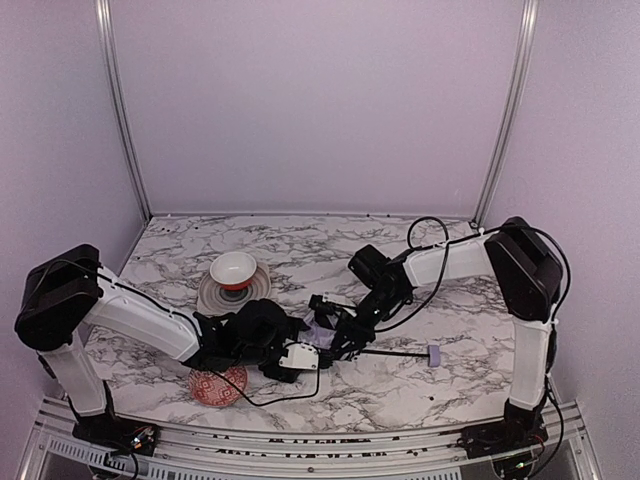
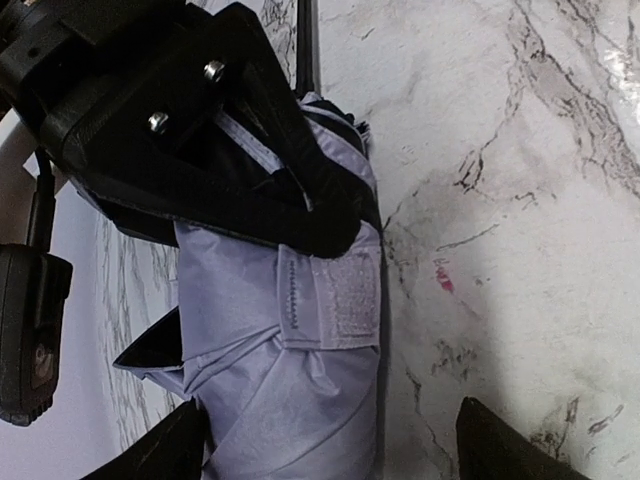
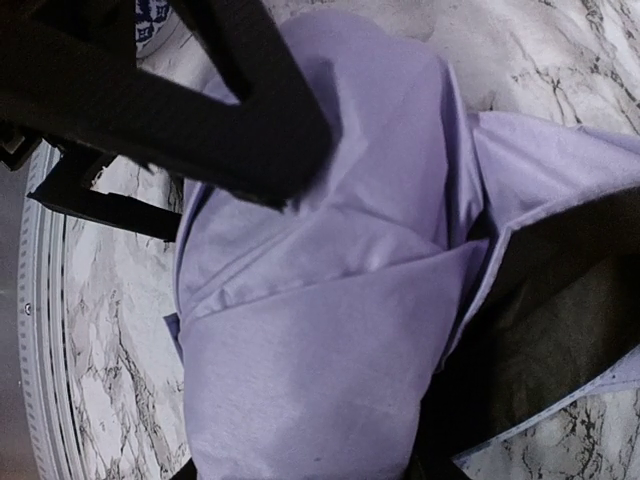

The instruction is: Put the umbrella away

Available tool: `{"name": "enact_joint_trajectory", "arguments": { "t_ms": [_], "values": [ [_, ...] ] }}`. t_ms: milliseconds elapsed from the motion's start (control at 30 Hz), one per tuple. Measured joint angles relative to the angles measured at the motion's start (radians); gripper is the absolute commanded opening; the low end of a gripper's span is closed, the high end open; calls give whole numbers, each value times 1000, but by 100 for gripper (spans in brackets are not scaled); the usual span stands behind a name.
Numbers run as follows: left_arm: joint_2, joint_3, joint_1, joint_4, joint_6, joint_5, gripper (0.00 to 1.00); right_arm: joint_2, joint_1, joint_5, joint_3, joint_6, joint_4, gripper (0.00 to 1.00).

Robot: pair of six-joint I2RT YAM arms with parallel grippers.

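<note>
The umbrella [image 1: 320, 336] lies near the middle of the marble table as a folded bundle of pale lavender fabric. Its thin black shaft [image 1: 390, 352] runs right to a small lavender knob [image 1: 434, 354]. In the left wrist view the umbrella [image 2: 290, 380] shows its velcro strap [image 2: 345, 300]. My left gripper [image 2: 330, 440] is open, its fingers [image 2: 495, 450] straddling the bundle, with bare marble between the right one and the fabric. My right gripper [image 3: 310, 470] is shut on the umbrella [image 3: 320, 330], whose fabric fills that view. Both grippers meet over the bundle, the left gripper [image 1: 305, 345] and the right gripper [image 1: 335, 322].
A white bowl with a red outside [image 1: 233, 270] stands on a grey plate [image 1: 212, 293] at the back left. A red patterned bowl [image 1: 217, 385] sits near the front edge under my left forearm. Lavender walls close in the table at the back and sides.
</note>
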Motion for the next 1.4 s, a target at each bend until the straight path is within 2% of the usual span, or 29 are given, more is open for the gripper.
{"name": "enact_joint_trajectory", "arguments": {
  "t_ms": [133, 267, 400, 633, 833, 967, 1133, 1233, 1300, 1400],
  "values": [
    [30, 29, 1, 1, 27, -49, 82, 11, -5, -41, 3, -1, -6, 27],
    [67, 57, 6, 5, 33, -74, 61, 21, -5, -76, 6, -5, -21, 30],
    [85, 88, 8, -45, 4, -70, 51, 21, -6, -77, 7, -3, -22, 46],
    [97, 151, 14, -177, -60, -23, 29, -8, -6, -66, -4, 21, -24, 64],
    [97, 154, 20, -187, -86, 32, 28, -155, -42, -43, -56, 51, -29, 66],
    [93, 139, 34, -174, -98, 70, 28, -255, -87, -13, -77, 134, 87, 63],
    [92, 137, 44, -167, -106, 97, 29, -187, -77, 38, -70, 275, 285, 65],
    [92, 138, 45, -168, -109, 99, 29, -105, -32, 61, -45, 299, 327, 65],
    [92, 139, 45, -168, -110, 99, 29, -52, 3, 69, -17, 303, 333, 59],
    [91, 140, 43, -171, -113, 107, 29, 10, 35, 80, 24, 305, 347, 25]
  ]
}}
